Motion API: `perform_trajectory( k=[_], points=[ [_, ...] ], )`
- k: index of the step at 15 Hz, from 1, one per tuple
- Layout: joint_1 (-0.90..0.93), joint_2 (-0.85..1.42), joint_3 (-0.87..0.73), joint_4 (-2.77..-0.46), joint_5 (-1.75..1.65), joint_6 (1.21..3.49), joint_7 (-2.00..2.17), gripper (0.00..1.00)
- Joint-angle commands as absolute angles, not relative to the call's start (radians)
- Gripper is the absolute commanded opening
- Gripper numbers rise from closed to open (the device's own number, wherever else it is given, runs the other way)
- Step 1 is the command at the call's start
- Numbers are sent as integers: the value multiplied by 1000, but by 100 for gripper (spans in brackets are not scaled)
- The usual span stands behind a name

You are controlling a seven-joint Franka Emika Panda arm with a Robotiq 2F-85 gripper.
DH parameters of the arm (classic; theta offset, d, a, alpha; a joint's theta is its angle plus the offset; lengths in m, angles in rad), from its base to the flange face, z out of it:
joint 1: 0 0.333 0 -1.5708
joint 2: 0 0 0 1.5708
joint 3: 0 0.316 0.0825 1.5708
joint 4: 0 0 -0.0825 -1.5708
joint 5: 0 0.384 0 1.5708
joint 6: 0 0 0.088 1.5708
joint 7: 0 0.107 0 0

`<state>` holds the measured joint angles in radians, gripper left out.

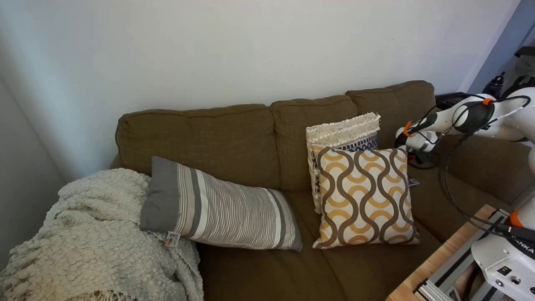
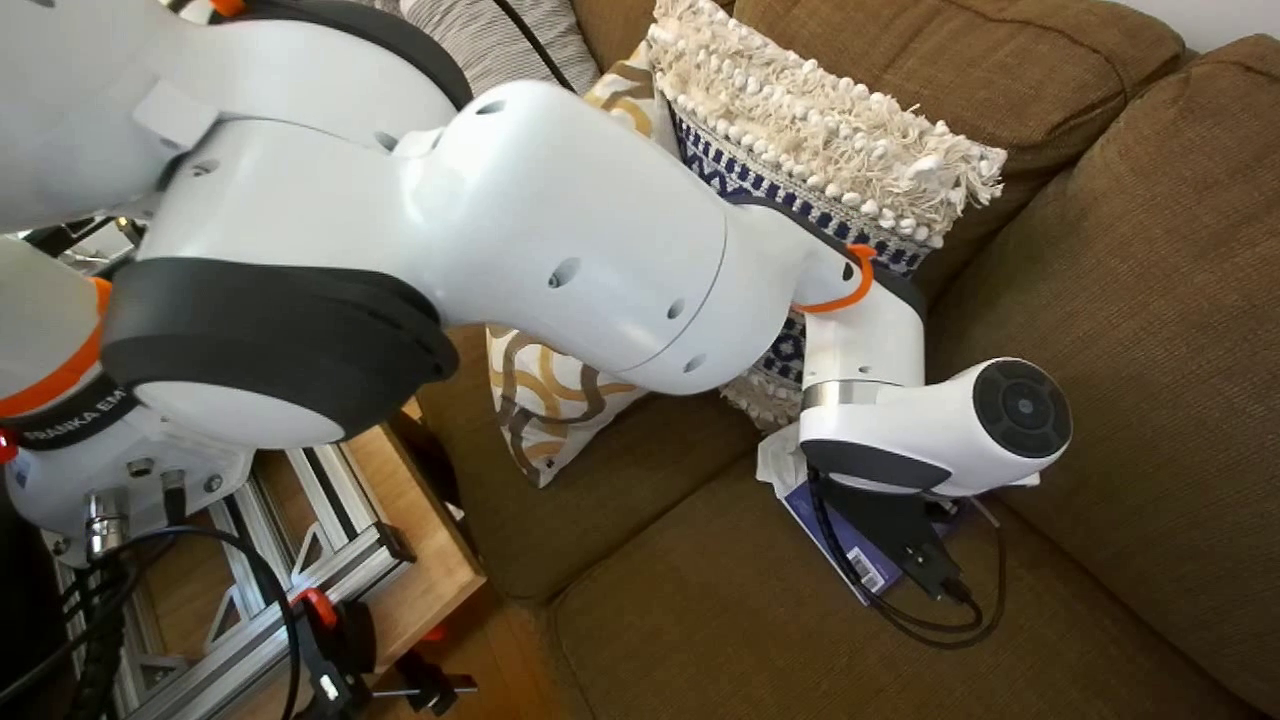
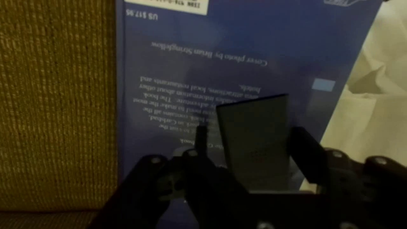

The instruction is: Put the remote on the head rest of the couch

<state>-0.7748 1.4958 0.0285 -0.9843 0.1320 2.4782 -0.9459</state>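
The remote (image 3: 254,143) shows in the wrist view as a dark, flat bar between my fingers, over a blue book (image 3: 197,35). My gripper (image 3: 249,136) is open around it. A gap shows between the left finger and the remote; the right finger is at or against its right edge. I cannot tell if they touch. The remote is hidden in both exterior views. The gripper's fingers are hidden there too, under the wrist (image 2: 930,430) and behind the pillows. The head rest of the couch (image 1: 192,113) is the rounded top of the olive-brown back cushions along the wall.
A patterned yellow pillow (image 1: 363,196) and a fringed pillow (image 2: 820,130) stand beside the arm. A striped pillow (image 1: 230,209) and a white blanket (image 1: 92,234) lie farther along the couch. White paper (image 3: 375,105) lies by the book. A cable (image 2: 960,630) loops at the wrist.
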Motion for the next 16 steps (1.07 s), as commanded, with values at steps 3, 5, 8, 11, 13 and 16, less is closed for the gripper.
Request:
perform_trajectory(
  k=[3, 5, 8, 11, 13, 16],
  points=[
    [-780, 1496, 32, -993, 115, 2440, -930, 29],
    [-777, 1495, 42, -962, 107, 2427, -955, 27],
    [-795, 1318, 73, -1153, 102, 2452, -1135, 26],
    [-782, 1191, 54, -1282, 67, 2448, -1256, 26],
    [-774, 1100, 54, -1372, 45, 2410, -1322, 26],
    [-737, 968, 28, -1508, -14, 2368, -1372, 26]
  ],
)
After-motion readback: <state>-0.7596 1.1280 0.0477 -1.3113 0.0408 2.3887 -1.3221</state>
